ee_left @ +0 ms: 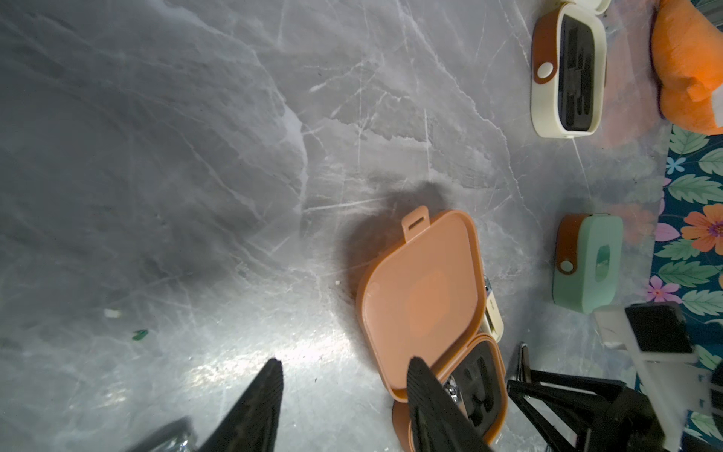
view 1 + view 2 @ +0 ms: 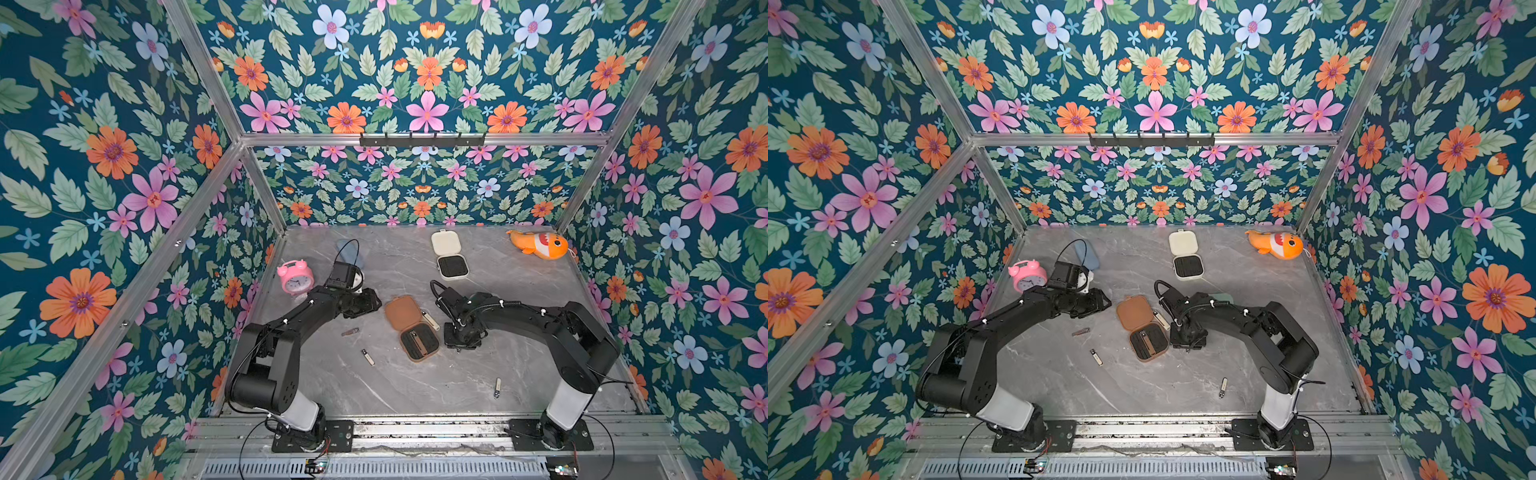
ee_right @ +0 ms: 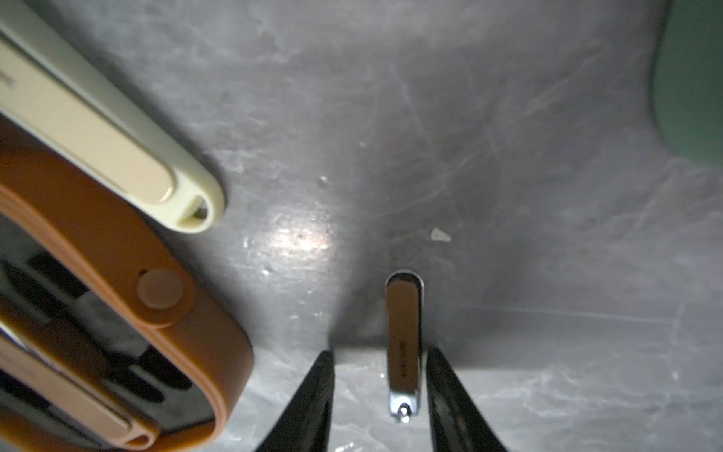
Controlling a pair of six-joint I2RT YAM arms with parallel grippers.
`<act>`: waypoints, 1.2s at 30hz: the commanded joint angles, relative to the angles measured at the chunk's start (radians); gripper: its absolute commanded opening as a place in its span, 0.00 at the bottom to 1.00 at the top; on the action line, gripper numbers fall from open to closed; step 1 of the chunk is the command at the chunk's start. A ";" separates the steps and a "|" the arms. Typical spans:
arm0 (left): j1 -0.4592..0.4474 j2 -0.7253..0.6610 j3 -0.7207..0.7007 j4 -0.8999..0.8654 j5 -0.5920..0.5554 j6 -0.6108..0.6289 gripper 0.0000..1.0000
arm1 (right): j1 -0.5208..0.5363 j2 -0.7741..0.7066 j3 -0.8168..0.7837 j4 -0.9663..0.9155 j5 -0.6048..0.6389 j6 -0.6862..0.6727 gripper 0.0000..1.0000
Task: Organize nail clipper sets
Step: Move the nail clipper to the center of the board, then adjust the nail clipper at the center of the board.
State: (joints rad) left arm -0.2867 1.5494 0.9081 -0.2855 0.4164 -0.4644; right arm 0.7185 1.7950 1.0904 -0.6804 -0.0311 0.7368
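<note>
The right gripper [image 3: 380,350] stands released, pointed down at the table, its two fingers apart on either side of a small brown-faced clipper [image 3: 405,344] that lies flat on the surface; neither finger touches it. Just beside it is the brown case [image 2: 411,328], hinged open, lid flat on the table. Its black insert [image 2: 420,344] carries one slim brown clipper [image 2: 415,340] in a slot. A cream clipper [image 3: 117,129] lies on the table against the case's edge, outside it.

The left gripper [image 1: 344,362] is also released, nothing between its fingers, hovering near the lid side of the brown case.

Farther back, the cream case [image 2: 449,255] lies open, its black insert facing up; I cannot tell what its slots hold. The mint green case [image 1: 590,262] is shut, strap fastened, behind the right arm.

Three more clippers lie loose: a dark one [image 2: 350,331] and a pale one [image 2: 368,356] near the left arm, and a silver one [image 2: 497,387] toward the front, well apart from the cases.

The table [image 2: 415,390] is grey marble-patterned. A pink alarm clock [image 2: 295,277] stands at the left edge, a blue pouch [image 2: 353,251] lies partly hidden behind the left wrist, and an orange plush fish [image 2: 538,244] is in the far right corner. Floral wallpaper covers the walls within an aluminium frame, and a black hook rail [image 2: 422,140] is fixed to the back crossbar.
</note>
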 commanded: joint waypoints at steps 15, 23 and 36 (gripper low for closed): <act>0.001 0.016 -0.022 0.029 0.019 0.015 0.54 | -0.001 0.159 0.186 -0.108 0.027 -0.060 0.40; 0.000 0.020 -0.023 0.030 0.022 0.017 0.54 | -0.002 0.204 0.251 -0.155 0.060 -0.080 0.41; 0.001 0.011 -0.028 0.029 0.022 0.015 0.54 | -0.063 0.207 0.218 -0.168 0.090 -0.088 0.41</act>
State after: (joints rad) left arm -0.2867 1.5677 0.8810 -0.2615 0.4320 -0.4614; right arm 0.6655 1.9755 1.3293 -0.8436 -0.0231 0.6468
